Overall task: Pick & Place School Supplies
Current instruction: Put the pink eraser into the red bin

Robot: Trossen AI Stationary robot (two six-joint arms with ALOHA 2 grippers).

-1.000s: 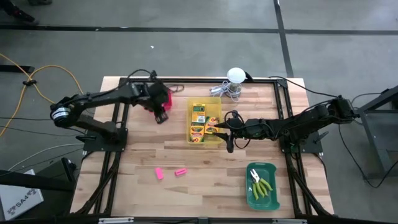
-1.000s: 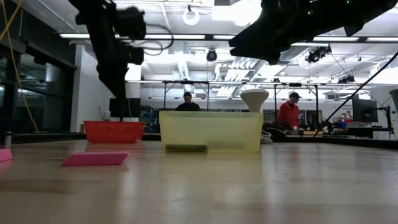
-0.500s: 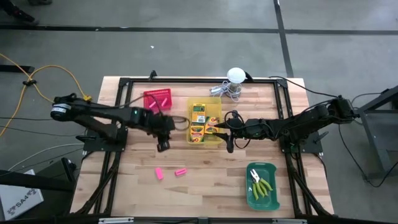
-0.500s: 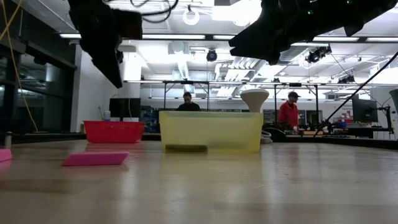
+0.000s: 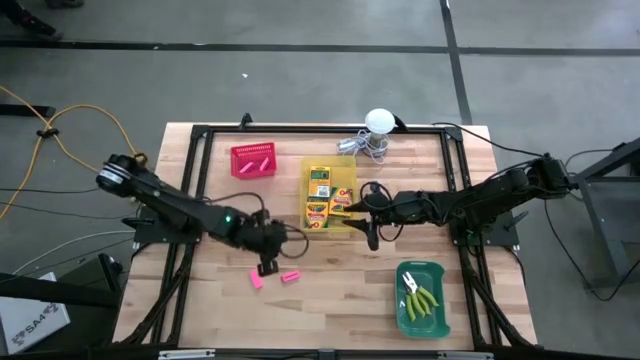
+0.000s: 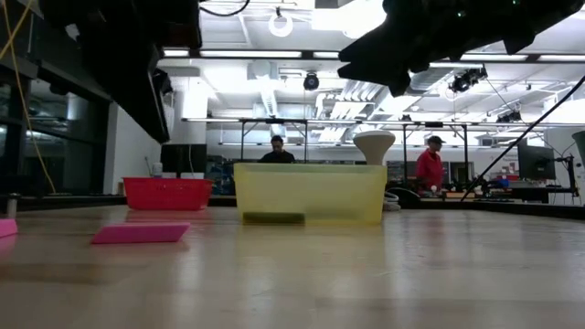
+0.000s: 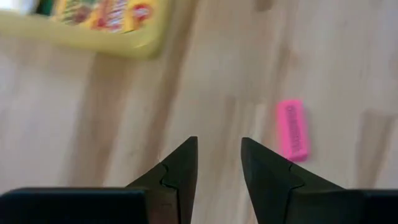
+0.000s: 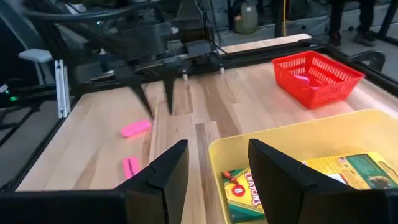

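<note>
From above, my left gripper [image 5: 266, 266] hangs over the bare wood of the desk [image 5: 330, 290], just beside the two pink erasers [image 5: 273, 278] lying there. My right gripper [image 5: 368, 213] sits at the edge of the yellow bin [image 5: 343, 168], which holds the crayon boxes [image 5: 318, 195]. More pink erasers lie in the red bin [image 5: 253, 160], and the two green-handled tools [image 5: 420, 297] rest in the green bin [image 5: 422, 322].

From desk level, one eraser [image 6: 139, 234] lies flat to the left of the yellow bin [image 6: 311, 193], the red bin [image 6: 167, 194] behind it.

Through my left wrist camera, my fingers [image 7: 180, 168] stand apart with nothing between them, one eraser [image 7: 293, 130] near them.

Through my right wrist camera, my fingers [image 8: 166, 172] are spread and empty above the yellow bin's rim [image 8: 298, 127], crayon boxes [image 8: 239, 189] below.
</note>
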